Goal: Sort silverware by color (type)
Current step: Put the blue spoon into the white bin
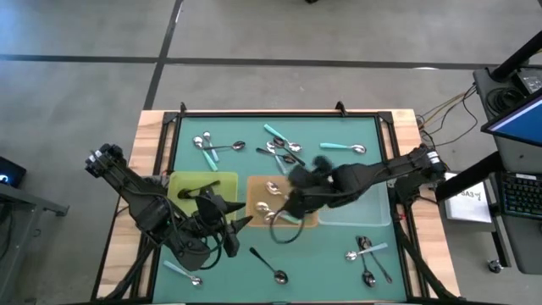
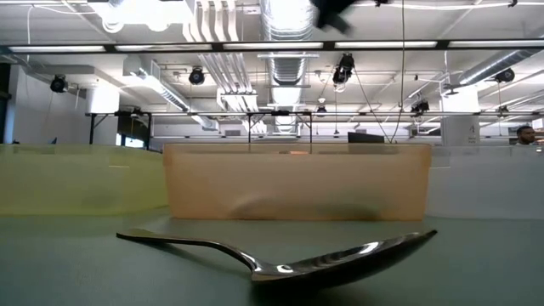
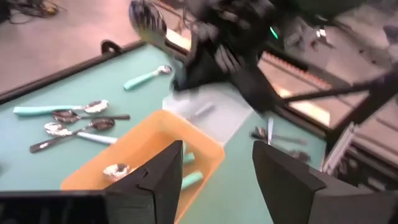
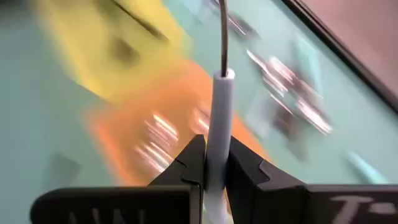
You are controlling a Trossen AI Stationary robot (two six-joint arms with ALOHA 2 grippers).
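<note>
High view: three trays sit mid-mat, which suits one handle colour per tray: yellow tray (image 1: 196, 182) on the left with a black-handled spoon in it, orange tray (image 1: 258, 188) in the middle with spoons in it, clear tray (image 1: 362, 210) on the right. Unsorted spoons lie loose on the green mat (image 1: 339, 250): a cluster (image 1: 284, 151) toward the far edge, a teal-handled pair (image 1: 210, 147) far left, a few (image 1: 366, 254) near right, a single black one (image 1: 269, 264) near centre and one more (image 1: 183, 273) near left. Right gripper (image 1: 292, 203) reaches in over the orange tray's right end. Left gripper (image 1: 237, 224) hangs just near-side of the seam between the yellow and orange trays.

Low view: the near black spoon (image 2: 289, 259) lies flat on the mat in front of the orange tray wall (image 2: 297, 183); the right gripper's dark fingertips show at the top edge.

Left wrist view: left fingers (image 3: 158, 177) spread wide, nothing between them, so released. Orange tray (image 3: 146, 134) ahead, a teal handle (image 3: 189, 180) and a spoon bowl (image 3: 115, 169) inside; right arm (image 3: 230, 43) beyond carries a spoon bowl (image 3: 148, 22) aloft.

Right wrist view: right gripper (image 4: 214, 165) clenched on a pale-handled spoon (image 4: 221, 124), handle pinched between the fingers, metal shank sticking forward. It hangs above the orange tray (image 4: 143, 137) and the pale handle probably belongs in that tray, so it looks about to be placed there.
</note>
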